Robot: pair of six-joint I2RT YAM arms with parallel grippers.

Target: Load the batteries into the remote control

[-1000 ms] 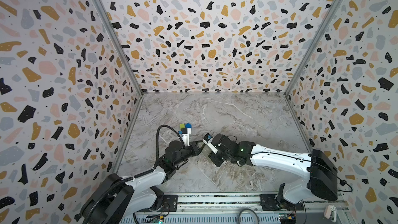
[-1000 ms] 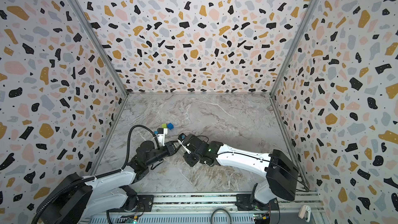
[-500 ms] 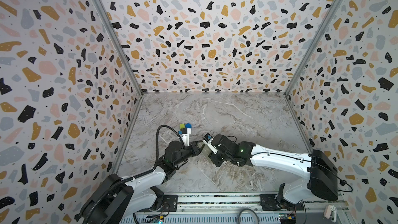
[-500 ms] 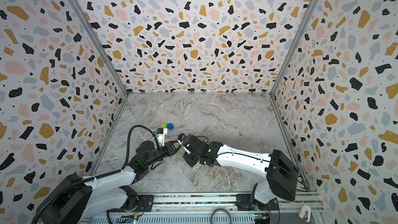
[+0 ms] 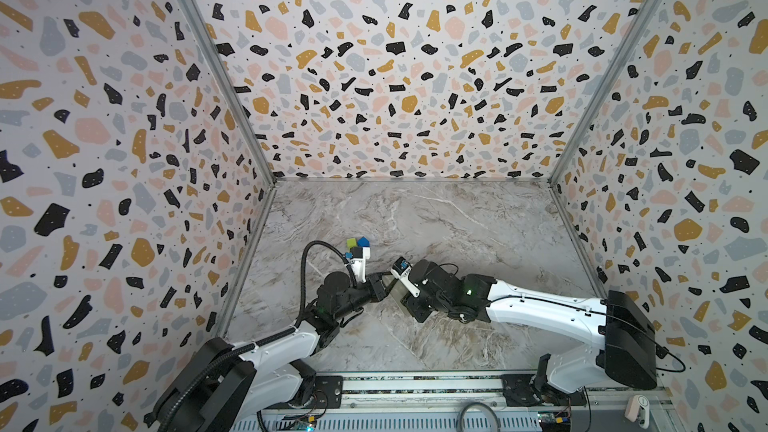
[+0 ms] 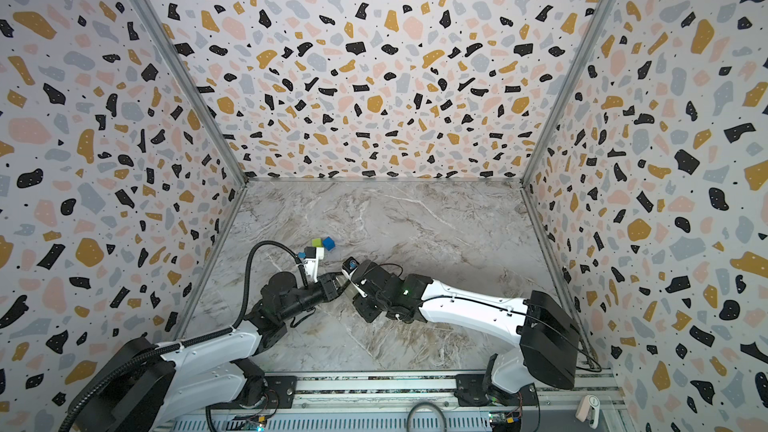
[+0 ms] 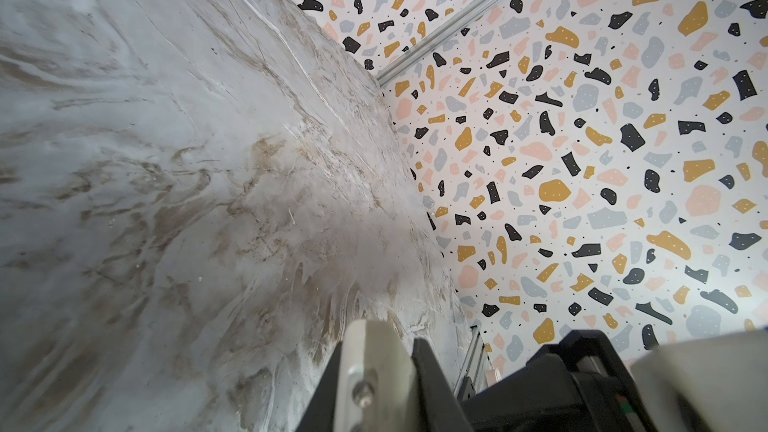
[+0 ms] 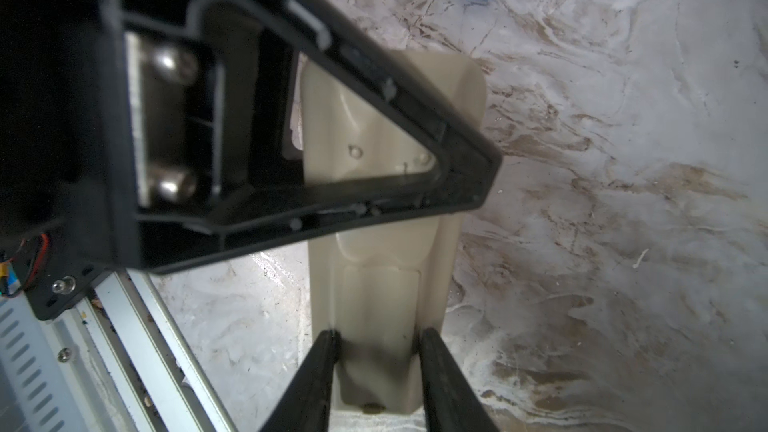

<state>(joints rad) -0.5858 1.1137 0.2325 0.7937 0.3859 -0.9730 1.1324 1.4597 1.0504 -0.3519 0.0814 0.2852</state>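
Marble bench (image 5: pixel 457 222) has the remote control (image 8: pixel 382 284) back-up in the air above it, the left gripper (image 5: pixel 381 284) clamped on one end, the right gripper (image 8: pixel 380 351) straddling the other with half-open, empty jaws; seemingly light, stiff, slick, best pinched across its long edges.

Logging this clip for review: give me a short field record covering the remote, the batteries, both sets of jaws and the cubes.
remote control: held above the marble table, plain back up
batteries: none in view
left jaws: shut on the remote, holding it up
right jaws: astride one end of the remote; whether they grip it is unclear
green cube, blue cube: side by side on the table, apart from the remote
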